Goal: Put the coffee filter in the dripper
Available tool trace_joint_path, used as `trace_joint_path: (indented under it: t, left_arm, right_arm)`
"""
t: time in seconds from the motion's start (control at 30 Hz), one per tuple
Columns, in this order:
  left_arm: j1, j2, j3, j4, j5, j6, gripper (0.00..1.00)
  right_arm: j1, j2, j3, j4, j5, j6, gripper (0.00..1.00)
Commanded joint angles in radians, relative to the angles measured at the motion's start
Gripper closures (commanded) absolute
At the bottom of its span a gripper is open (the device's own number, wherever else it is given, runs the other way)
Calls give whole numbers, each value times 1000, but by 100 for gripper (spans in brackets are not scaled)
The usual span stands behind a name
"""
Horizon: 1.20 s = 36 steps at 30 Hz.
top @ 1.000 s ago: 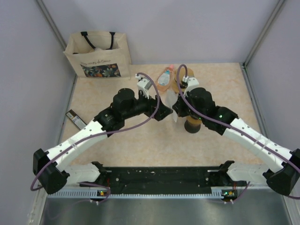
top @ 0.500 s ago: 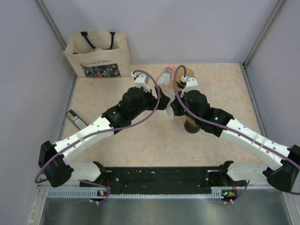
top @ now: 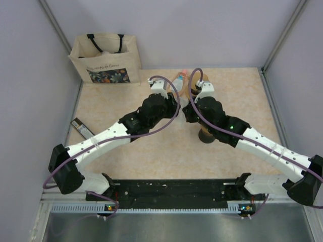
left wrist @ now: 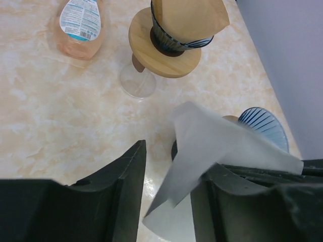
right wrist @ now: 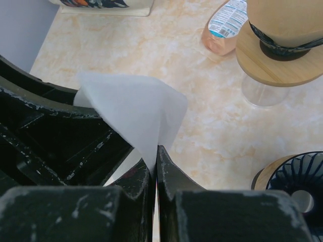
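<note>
My right gripper [right wrist: 156, 151] is shut on the lower edge of the white coffee filter [right wrist: 133, 108], which stands up from it as a folded fan. The left gripper [left wrist: 174, 164] faces it, with its jaws either side of the filter's [left wrist: 212, 143] free edge. The paper lies against the right finger [left wrist: 222, 201], and a gap shows to the left finger [left wrist: 123, 189]. The dark ribbed dripper [left wrist: 265, 126] on its wooden base stands empty just right of and below both grippers [top: 181, 106], also seen as dripper [right wrist: 298, 186] and dripper [top: 206, 135].
A second dripper [left wrist: 176, 30] with a brown filter sits on a wooden stand behind. Beside it lies a peach bottle [left wrist: 78, 25]. A tote bag [top: 105, 59] stands at the back left, and a small dark packet [top: 81, 128] lies at the left edge.
The left arm has edged forward beside the right gripper. Its jaws have narrowed round the filter's edge. The right gripper has kept its hold.
</note>
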<state>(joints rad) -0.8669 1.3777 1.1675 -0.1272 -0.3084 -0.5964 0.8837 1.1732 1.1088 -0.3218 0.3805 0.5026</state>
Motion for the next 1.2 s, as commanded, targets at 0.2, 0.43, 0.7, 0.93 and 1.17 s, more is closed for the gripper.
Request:
trace_joint_path:
  t: [0.2, 0.43, 0.7, 0.93, 1.17]
  left_arm:
    - [-7, -40, 43, -78, -147, 43, 84]
    - [-7, -48, 90, -245, -153, 116, 84]
    - [-7, -45, 129, -347, -103, 155, 74]
    - [-7, -117, 101, -214, 139, 194, 1]
    - [-7, -314, -54, -10, 349, 222, 1]
  right_arm:
    - [15, 11, 59, -62, 173, 14, 100]
    - [15, 29, 86, -131, 236, 7, 100]
    - [15, 55, 114, -141, 183, -25, 100]
    - [14, 54, 193, -236, 124, -41, 100]
    - [-97, 16, 276, -466, -14, -26, 100]
